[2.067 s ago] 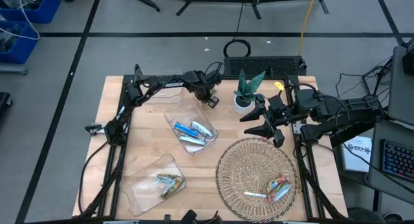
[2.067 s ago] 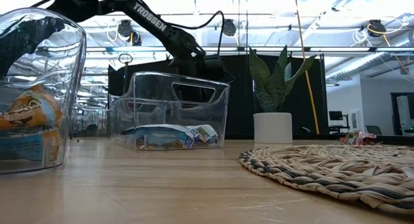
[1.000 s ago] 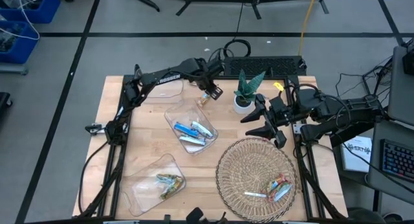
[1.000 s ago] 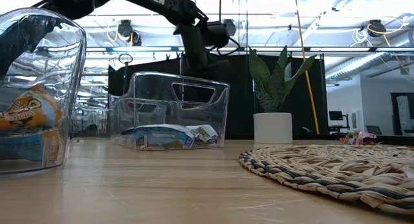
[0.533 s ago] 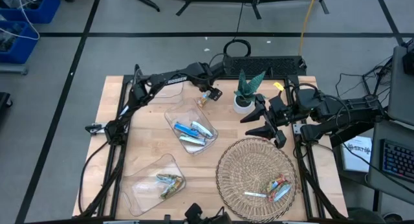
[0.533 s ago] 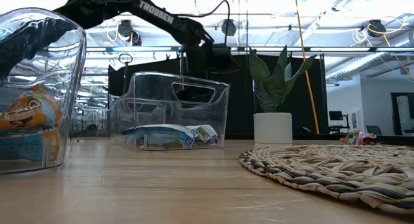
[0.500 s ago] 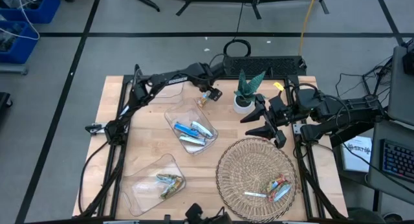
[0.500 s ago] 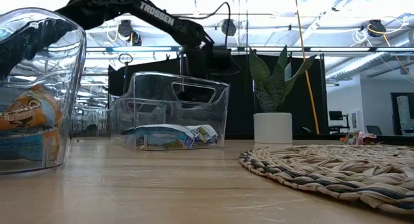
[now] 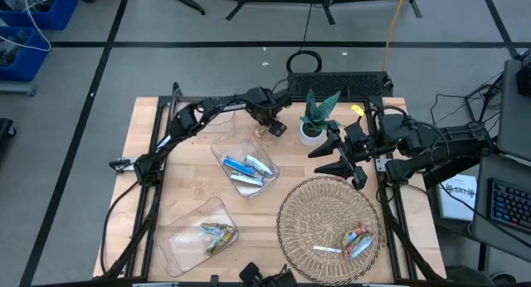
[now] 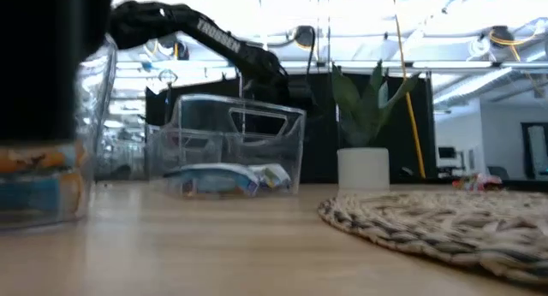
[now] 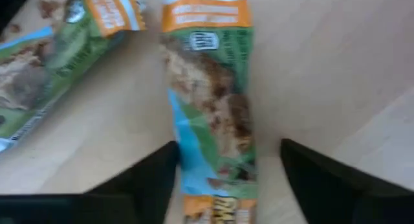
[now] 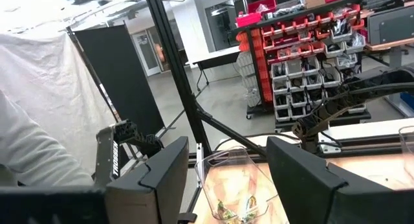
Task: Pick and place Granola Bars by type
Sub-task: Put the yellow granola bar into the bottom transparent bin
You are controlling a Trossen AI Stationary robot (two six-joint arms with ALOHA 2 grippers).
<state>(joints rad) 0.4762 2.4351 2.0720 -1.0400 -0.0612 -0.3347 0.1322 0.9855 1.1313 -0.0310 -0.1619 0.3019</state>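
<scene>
Two green-gold Granola Bars lie flat on the bare wood at the table's far side, one between the fingers of my left gripper, the other beside it. My left gripper is low over them and open, fingers pointing down. More bars lie in the clear bins: blue ones in the middle bin, green-gold ones in the near-left bin. Orange-red and silver bars lie in the wicker basket. My right gripper waits open above the basket's far rim. My left gripper stands astride the bar's near end, one finger by each long side, coming from above. One fingertip stands right at the wrapper's edge and I cannot tell whether it touches. The other fingertip is apart from it. The bar lies flat on the table.
A potted plant stands just right of my left gripper. The middle bin lies just nearer than the bars. The wicker basket fills the near right. A dark shape covers the low view's upper left.
My left gripper is still low over the far side of the table by the two loose bars, its arm still behind the middle bin. A dark shape has come in front of the low view's upper left corner.
</scene>
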